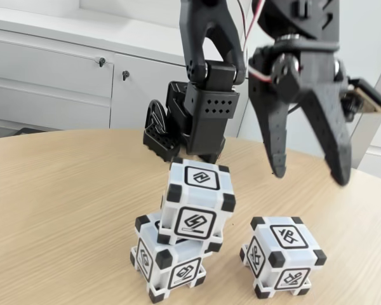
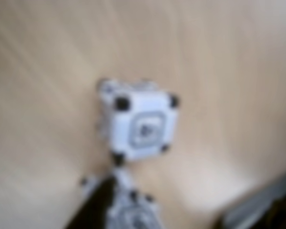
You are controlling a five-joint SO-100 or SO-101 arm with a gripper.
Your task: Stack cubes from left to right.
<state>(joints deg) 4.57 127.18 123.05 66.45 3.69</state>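
Two cubes already stacked, the top cube (image 1: 199, 202) askew, below-left of the spread, empty fingers (image 1: 308, 175). The third cube (image 1: 282, 255) sits directly beneath them on the desk (image 1: 63, 203); next, descend and grasp it.

No readable text; the cubes (image 1: 197, 203) bear only geometric symbols.

The arm (image 1: 206, 82) is matt black printed plastic, with a boxy motor housing above and left of the gripper (image 1: 310, 173) that bears a grid of small round holes. Red and white cables run down just above the gripper's round joint. The two fingers (image 1: 271, 136) are long black tapering blades with small holes along the edges, and a tan board sits to their right.
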